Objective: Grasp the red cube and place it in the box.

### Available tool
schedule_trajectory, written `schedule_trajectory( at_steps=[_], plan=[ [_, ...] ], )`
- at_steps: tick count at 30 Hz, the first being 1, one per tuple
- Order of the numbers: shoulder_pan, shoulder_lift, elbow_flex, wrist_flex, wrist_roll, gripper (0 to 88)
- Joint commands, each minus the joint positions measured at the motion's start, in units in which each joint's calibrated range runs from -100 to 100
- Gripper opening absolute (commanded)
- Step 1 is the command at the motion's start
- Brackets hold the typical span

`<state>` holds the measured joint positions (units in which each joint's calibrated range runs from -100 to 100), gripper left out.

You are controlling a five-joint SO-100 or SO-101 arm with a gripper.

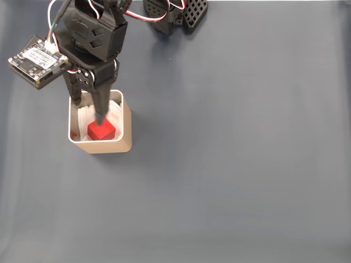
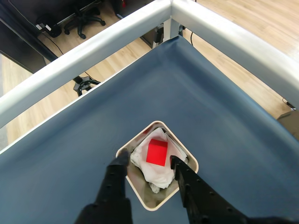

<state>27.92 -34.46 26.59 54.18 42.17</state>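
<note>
Toward the left of the fixed view, the red cube [image 1: 101, 131] lies on white paper inside the box [image 1: 125, 143] on the blue counter [image 1: 236, 164]. Above it, the tool [image 2: 149, 162] hangs with fingers apart, gripping nothing.

Far rim and inner wall of the box [image 1: 127, 143] behind the arm in the fixed view.

The red cube [image 2: 157, 152] looks matt and smooth, lying on crumpled white paper [image 2: 156, 173] inside the box [image 1: 125, 127], whose tan outside is dull and whose pale rim looks metallic. The dark blue table [image 1: 236, 153] seems soft matt cloth, the gripper [image 2: 148, 161] matt black plastic.
</note>
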Motion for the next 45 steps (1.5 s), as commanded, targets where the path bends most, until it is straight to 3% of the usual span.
schedule_trajectory(
  at_steps=[1,6,24,45],
  plan=[
    [-1.5,-2.2,-2.1,-1.0,-0.6,5.8],
    [-4.6,-3.3,-1.8,-1.0,-0.9,0.1],
    [-23.3,-19.0,14.9,-3.5,-0.1,0.1],
    [-28.0,-52.0,54.5,-7.4,3.3,0.1]
  ],
)
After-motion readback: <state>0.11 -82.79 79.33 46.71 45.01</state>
